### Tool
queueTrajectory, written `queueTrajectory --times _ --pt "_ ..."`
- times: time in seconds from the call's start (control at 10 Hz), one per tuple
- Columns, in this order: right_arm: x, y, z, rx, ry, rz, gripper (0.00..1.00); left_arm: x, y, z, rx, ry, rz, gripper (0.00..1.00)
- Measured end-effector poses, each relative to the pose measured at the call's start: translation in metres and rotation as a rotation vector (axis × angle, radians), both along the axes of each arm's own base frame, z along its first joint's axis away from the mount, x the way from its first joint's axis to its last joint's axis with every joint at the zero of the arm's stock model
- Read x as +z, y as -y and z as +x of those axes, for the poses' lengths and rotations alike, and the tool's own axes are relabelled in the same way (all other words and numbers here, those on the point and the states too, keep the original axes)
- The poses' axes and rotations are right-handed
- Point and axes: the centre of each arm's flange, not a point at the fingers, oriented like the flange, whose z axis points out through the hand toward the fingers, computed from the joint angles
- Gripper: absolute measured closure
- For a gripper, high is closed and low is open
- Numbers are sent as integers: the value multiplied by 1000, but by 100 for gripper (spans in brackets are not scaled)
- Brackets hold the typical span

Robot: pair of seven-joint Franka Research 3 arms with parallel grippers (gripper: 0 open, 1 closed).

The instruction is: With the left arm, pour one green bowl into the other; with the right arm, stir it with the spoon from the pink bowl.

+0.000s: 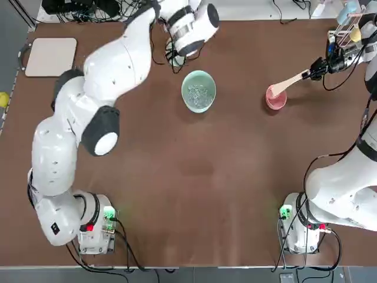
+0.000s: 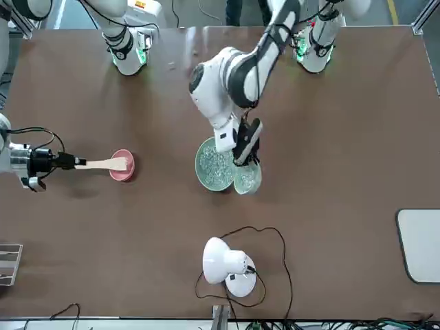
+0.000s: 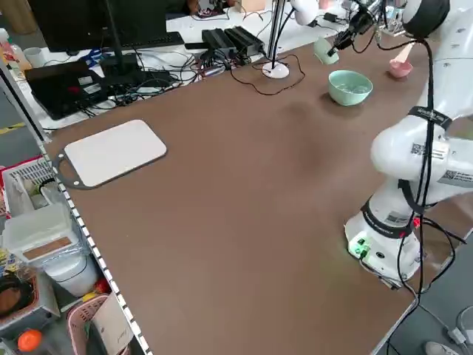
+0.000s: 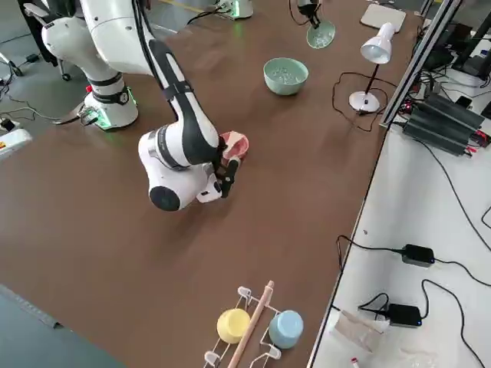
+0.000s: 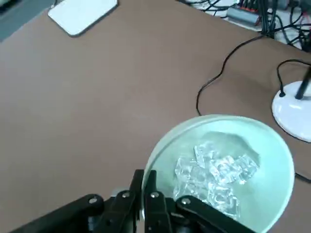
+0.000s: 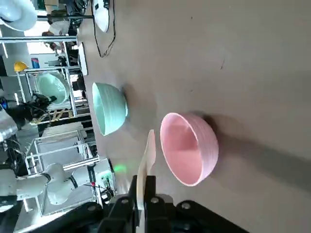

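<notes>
On the brown table (image 1: 194,188) sit two bowls; both grippers' jaws pinch: left (image 2: 242,155) the small green bowl (image 2: 248,179), right (image 1: 311,72) the one spoon (image 1: 288,83).

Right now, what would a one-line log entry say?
left hand: holds small bowl above big bowl | right hand: lifting spoon over pink bowl

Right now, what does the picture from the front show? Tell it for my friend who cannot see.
The left gripper holds a small green bowl tipped over the rim of the big green bowl, which has clear pieces inside. The right gripper holds a wooden spoon, whose head is over the pink bowl. A white lamp stands nearby.
</notes>
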Motion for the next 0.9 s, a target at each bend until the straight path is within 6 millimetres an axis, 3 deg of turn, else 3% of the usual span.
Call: queueTrajectory --times 0.4,0.6,0.9 --pt "46 -4 14 -20 -56 -19 95 -48 46 -48 -43 170 122 96" --pt "58 -7 16 -19 -53 -24 95 -69 54 -59 -57 283 197 96" --pt "61 -9 16 -13 -55 -18 95 -90 60 -67 -70 389 262 96"
